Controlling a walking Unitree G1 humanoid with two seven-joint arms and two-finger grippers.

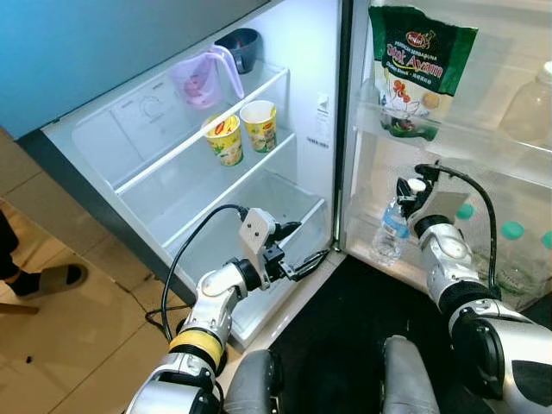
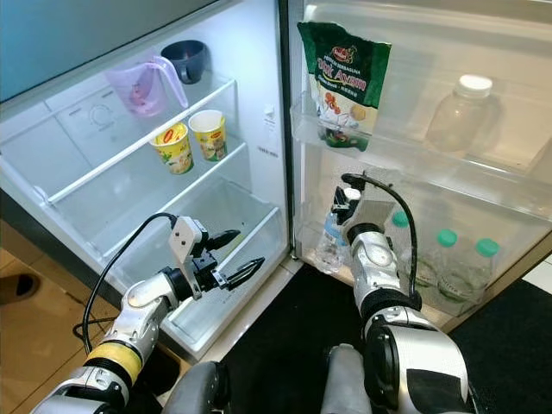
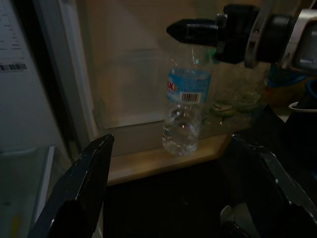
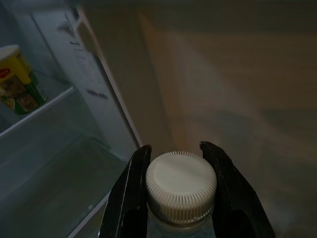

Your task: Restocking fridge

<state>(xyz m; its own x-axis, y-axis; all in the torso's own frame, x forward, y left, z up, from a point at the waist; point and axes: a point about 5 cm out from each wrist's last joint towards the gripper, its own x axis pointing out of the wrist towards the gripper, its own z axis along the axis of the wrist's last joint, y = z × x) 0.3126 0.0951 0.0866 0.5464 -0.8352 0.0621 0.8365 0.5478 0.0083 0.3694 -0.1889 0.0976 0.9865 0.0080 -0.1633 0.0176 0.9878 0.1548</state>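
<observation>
A small clear water bottle (image 1: 390, 233) with a blue label and white cap (image 4: 181, 186) is held upright in the air in front of the left end of the fridge door's lower shelf (image 1: 405, 274). My right gripper (image 1: 414, 190) is shut on the water bottle; in the right wrist view its fingers (image 4: 134, 188) press both sides of the cap. My left gripper (image 1: 313, 240) hovers open and holds nothing, low in front of the fridge's bottom drawer, to the left of the bottle. In the left wrist view the bottle (image 3: 184, 114) shows between the spread fingers (image 3: 84, 188).
The door's lower shelf holds green-capped bottles (image 1: 509, 254). The upper door shelf carries a green pouch (image 1: 418, 69) and a clear bottle (image 1: 530, 108). Inside are two noodle cups (image 1: 224, 138), a pink jug (image 1: 203, 78) and a dark cup (image 1: 240, 47). A person's sandalled foot (image 1: 52, 278) is at the left.
</observation>
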